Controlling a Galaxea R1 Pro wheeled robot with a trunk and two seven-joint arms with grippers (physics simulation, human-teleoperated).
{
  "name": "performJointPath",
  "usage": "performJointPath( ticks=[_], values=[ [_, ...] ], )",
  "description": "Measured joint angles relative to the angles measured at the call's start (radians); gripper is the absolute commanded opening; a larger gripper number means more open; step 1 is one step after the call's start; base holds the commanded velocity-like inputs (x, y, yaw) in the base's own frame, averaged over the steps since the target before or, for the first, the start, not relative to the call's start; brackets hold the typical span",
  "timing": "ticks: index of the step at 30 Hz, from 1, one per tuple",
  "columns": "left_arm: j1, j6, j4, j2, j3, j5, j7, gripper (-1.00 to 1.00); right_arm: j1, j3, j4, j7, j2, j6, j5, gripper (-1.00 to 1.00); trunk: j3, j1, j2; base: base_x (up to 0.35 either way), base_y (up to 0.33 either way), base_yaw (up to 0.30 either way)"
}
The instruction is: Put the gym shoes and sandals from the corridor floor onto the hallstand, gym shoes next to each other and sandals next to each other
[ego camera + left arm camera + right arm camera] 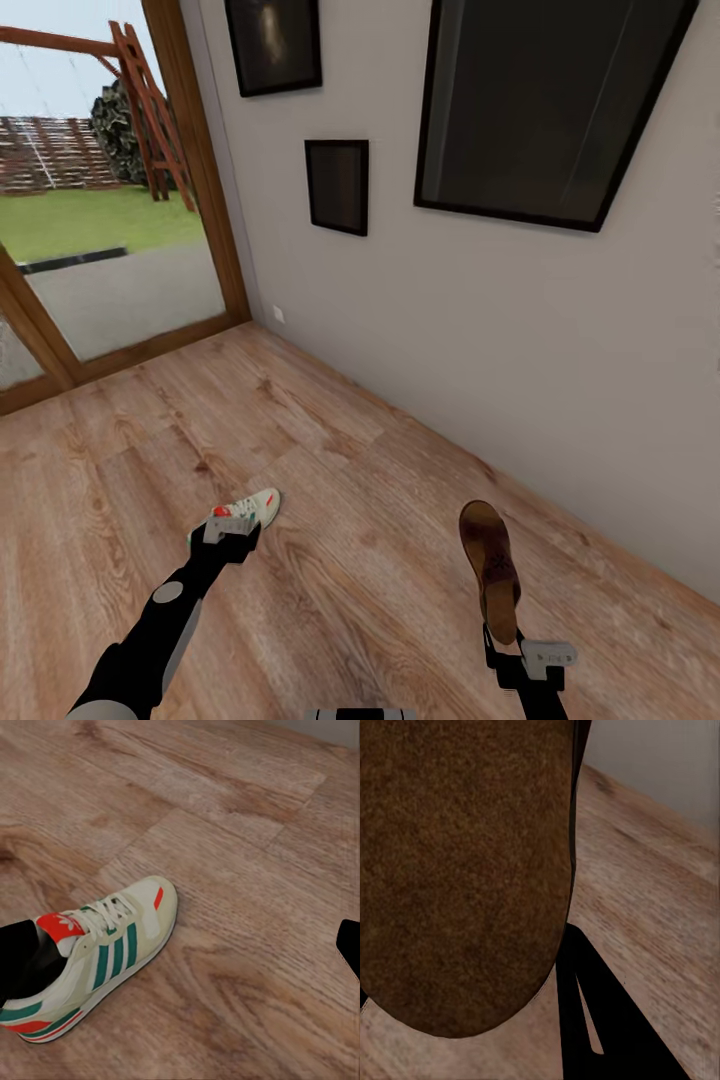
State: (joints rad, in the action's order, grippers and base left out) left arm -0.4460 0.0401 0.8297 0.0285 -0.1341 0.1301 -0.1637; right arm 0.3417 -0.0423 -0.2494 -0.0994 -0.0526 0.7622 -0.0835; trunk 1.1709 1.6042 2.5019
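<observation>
Left gripper open at gym shoe (252, 508), right gripping sandal (490, 565)

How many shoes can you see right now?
2. A gym shoe at the left end effector, its heel by one finger, and a sandal held up by the right end effector. The others may be out of frame.

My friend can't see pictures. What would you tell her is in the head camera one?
A robot has its open left hand at a sneaker and carries a brown sandal in its right hand, above a wooden floor. Ahead is a grey wall with dark frames, and a glass door shows grass outside.
</observation>
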Motion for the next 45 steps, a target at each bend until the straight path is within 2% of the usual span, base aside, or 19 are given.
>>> performJointPath(
  ticks=[6,9,12,30,39,45],
  values=[
    [0.002,-0.001,0.0,0.002,-0.003,0.001,0.0,1.0,0.0,0.0,0.0,0.0,0.0,0.0,0.0,-1.0,-0.033,-0.003,-0.001,0.0,0.0,0.0],
    [0.002,-0.001,-0.001,0.002,-0.016,0.001,0.0,1.0,0.0,0.0,0.001,0.0,0.0,0.0,0.0,-1.0,-0.049,-0.004,-0.002,0.0,0.0,0.0],
    [0.002,-0.002,-0.001,0.001,-0.031,0.001,0.0,1.0,0.0,0.0,0.02,0.0,0.0,0.0,0.001,-1.0,-0.063,-0.015,-0.023,0.0,0.0,0.0],
    [0.002,-0.002,-0.007,0.001,-0.042,0.002,0.001,1.0,0.0,-0.001,0.046,0.0,0.001,0.0,0.003,-1.0,-0.143,-0.084,-0.149,0.0,0.0,0.0],
    [0.005,0.013,-0.006,0.001,-0.042,0.005,0.005,1.0,-0.001,-0.002,0.049,0.0,0.009,0.0,0.001,-1.0,-0.146,-0.088,-0.156,0.0,0.002,0.0],
    [0.015,0.01,-0.007,0.002,-0.043,0.001,0.005,1.0,-0.002,-0.002,0.049,0.0,0.006,0.0,0.002,-1.0,-0.146,-0.088,-0.156,0.0,0.213,-0.003]
  ],
)
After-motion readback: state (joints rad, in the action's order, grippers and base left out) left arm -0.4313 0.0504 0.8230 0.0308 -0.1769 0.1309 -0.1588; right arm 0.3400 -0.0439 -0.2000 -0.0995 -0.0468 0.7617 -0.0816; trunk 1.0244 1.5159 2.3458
